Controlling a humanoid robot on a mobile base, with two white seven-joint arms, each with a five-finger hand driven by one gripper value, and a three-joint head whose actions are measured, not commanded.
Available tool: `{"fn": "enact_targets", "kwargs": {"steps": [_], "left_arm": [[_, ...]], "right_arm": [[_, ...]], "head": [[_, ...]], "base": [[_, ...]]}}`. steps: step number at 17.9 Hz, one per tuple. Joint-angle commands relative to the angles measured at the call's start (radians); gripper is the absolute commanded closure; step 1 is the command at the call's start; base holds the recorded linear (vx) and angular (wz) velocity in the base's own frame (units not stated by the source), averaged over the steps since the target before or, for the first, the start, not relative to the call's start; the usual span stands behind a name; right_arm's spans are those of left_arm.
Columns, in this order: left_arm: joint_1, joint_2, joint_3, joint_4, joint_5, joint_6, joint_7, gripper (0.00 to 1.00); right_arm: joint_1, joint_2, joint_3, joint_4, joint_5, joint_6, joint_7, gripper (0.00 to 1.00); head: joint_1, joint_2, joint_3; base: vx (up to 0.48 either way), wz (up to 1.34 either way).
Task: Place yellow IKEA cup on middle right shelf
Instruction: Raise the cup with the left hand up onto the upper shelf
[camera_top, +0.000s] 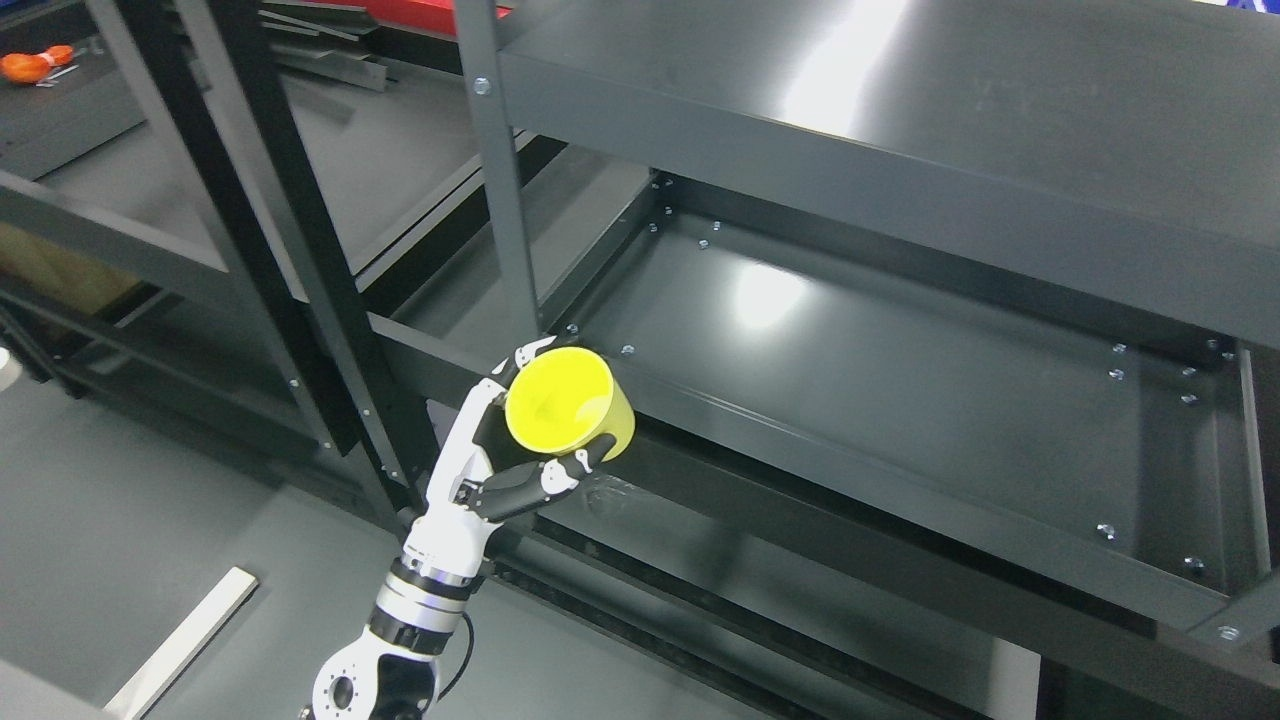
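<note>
The left robot hand (505, 450) is reaching up from the bottom left and wrapping its fingers (545, 482) around the yellow cup (568, 405). It is holding the cup tilted, with the open mouth facing up toward the camera. The middle shelf (900, 400) is lying just to the right of the robot hand, and the cup is hanging at its front left corner.

A dark grey metal shelf unit (900, 160) with a glossy middle shelf (900, 400), rimmed and dotted with bolts, on a grey floor (100, 520).
</note>
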Motion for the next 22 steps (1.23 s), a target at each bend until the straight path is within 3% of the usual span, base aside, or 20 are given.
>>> {"fn": "enact_targets", "kwargs": {"steps": [1, 9, 14, 17, 22], "left_arm": [[-0.098, 0.017, -0.167, -0.012, 0.0, 0.001, 0.001, 0.98], [-0.257, 0.017, -0.406, -0.092, 0.0, 0.001, 0.002, 0.98], [-0.273, 0.017, -0.509, -0.09, 0.0, 0.007, 0.005, 0.98], [-0.314, 0.017, -0.528, -0.092, 0.002, -0.011, 0.005, 0.97], [-0.524, 0.017, -0.505, -0.093, 0.003, -0.088, 0.08, 0.97]], "right_arm": [[0.014, -0.017, 0.017, 0.0, -0.025, 0.0, 0.0, 0.01], [0.014, -0.017, 0.017, -0.001, -0.025, 0.0, 0.0, 0.01], [0.014, -0.017, 0.017, 0.0, -0.025, 0.0, 0.0, 0.01], [0.014, -0.017, 0.017, 0.0, -0.025, 0.0, 0.0, 0.01], [0.014, -0.017, 0.017, 0.0, -0.025, 0.0, 0.0, 0.01]], "head": [[0.0, 0.0, 0.0], [0.0, 0.0, 0.0], [0.0, 0.0, 0.0], [0.0, 0.0, 0.0], [0.0, 0.0, 0.0]], "base": [[0.061, -0.22], [0.073, -0.19], [0.019, 0.0], [-0.007, 0.0], [-0.006, 0.01]]}}
